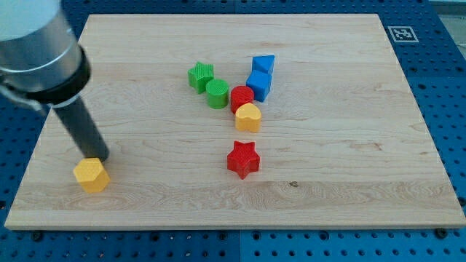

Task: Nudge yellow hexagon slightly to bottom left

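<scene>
My tip (100, 157) touching yellow hexagon (91, 175) at its far right edge, near left on bench (349, 167). No claw visible; other blocks well apart.

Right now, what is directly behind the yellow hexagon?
My tip stands just behind the yellow hexagon, at its upper-right edge. Whether they touch is hidden by the block.

**Open board around a central cluster**

My tip (100, 158) stands at the left, touching the yellow hexagon (91, 175) on its far-right side. Between them and the near-left corner of the wooden board (349, 182) nothing stands in the way. In the middle, the green star (201, 76), green cylinder (217, 93), red cylinder (242, 97), yellow heart (248, 116) and two blue blocks (261, 76) crowd together, with the red star (243, 159) just nearer. The right side lies open.
</scene>
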Controlling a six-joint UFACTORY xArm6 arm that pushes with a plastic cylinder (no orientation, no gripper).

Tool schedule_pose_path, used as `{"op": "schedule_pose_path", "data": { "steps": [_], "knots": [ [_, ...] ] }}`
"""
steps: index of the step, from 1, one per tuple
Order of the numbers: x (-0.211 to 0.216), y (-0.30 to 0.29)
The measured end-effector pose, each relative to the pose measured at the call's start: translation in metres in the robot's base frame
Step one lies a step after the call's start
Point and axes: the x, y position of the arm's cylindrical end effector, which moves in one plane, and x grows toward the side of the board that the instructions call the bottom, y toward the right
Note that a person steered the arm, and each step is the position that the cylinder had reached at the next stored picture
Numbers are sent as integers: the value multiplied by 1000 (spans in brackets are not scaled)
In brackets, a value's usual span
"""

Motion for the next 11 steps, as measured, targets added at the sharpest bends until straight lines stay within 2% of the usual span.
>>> {"op": "schedule_pose_path", "data": {
  "steps": [1, 3, 5, 9, 10, 11],
  "knots": [
    [5, -15],
    [-25, -10],
    [7, 41],
    [36, 41],
    [27, 46],
    [-18, 88]
  ]
}}
